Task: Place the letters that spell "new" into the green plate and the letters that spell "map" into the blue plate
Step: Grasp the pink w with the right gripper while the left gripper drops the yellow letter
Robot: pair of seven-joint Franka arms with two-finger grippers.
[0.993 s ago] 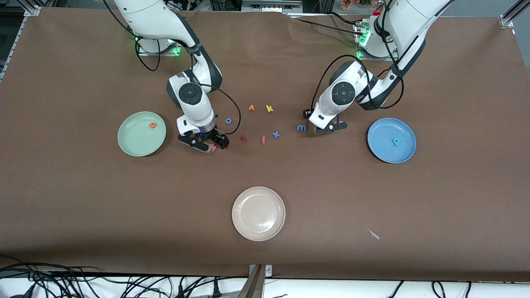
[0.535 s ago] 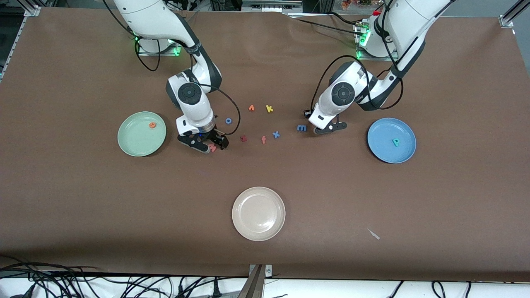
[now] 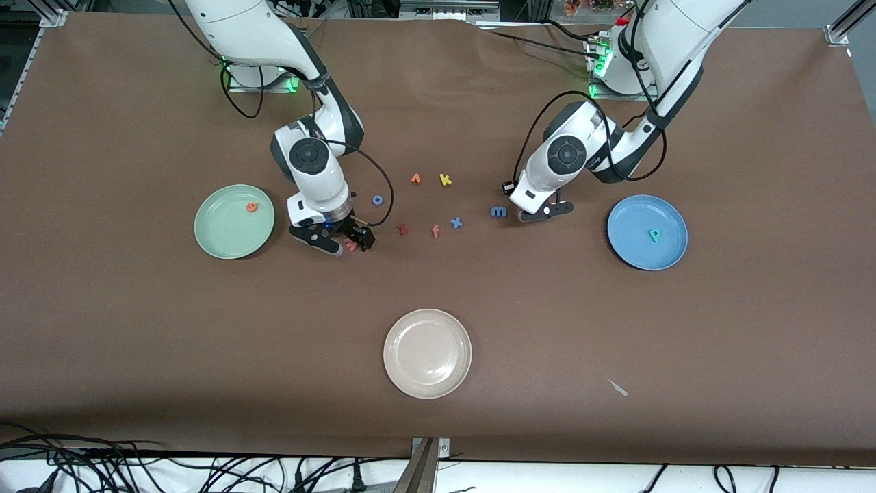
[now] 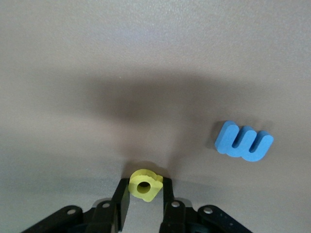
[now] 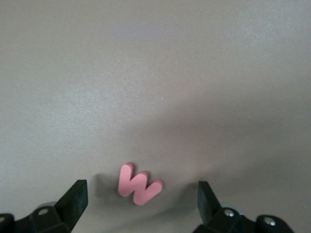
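My left gripper (image 4: 146,184) is shut on the yellow a (image 4: 144,185), low at the table. The blue m (image 4: 244,141) lies flat just beside it; in the front view the m (image 3: 499,212) sits next to that gripper (image 3: 544,213). My right gripper (image 5: 141,195) stands open, low over the table, with the pink w (image 5: 138,184) lying flat between its fingers, untouched. The green plate (image 3: 222,233) holds the orange e (image 3: 252,207). On the blue plate (image 3: 633,250) lies the teal p (image 3: 655,235).
Between the two grippers lie loose letters: a blue o (image 3: 378,200), a dark red z (image 3: 402,229), a salmon f (image 3: 435,231), a blue x (image 3: 456,222), a yellow k (image 3: 445,180) and an orange letter (image 3: 415,179). A cream-white plate (image 3: 427,353) sits nearer the front camera.
The left gripper's fingers have closed onto the yellow a. The right gripper has shifted slightly toward the green plate while staying open around the pink w.
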